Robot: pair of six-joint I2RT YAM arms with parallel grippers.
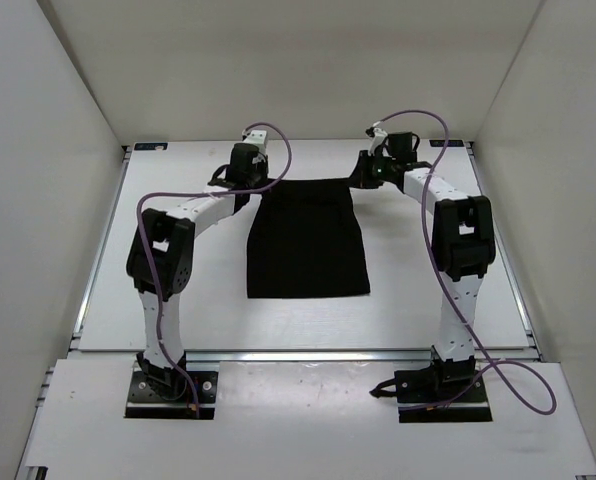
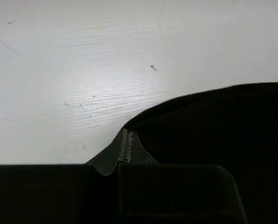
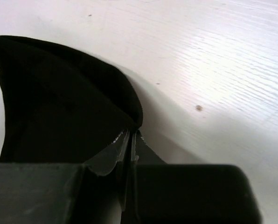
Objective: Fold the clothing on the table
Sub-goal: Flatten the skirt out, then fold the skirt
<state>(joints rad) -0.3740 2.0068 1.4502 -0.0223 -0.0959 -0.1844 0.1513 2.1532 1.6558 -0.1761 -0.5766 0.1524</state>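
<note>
Left gripper [image 2: 127, 148]: jaws together, pinching the far-left corner of the plain black limp fabric clothing [image 1: 308, 240]. Right gripper [image 3: 131, 140]: jaws together, clamped on the far-right corner, which is drawn up into a small peak. Clothing's far edge is held up off the large white flat table [image 1: 178, 320], its near part lying on it, between both arms. Handling, judged: light, soft, no stiffness; likely to sag and crease when lifted. Best hold: the two far corners; near hem lies free.
</note>
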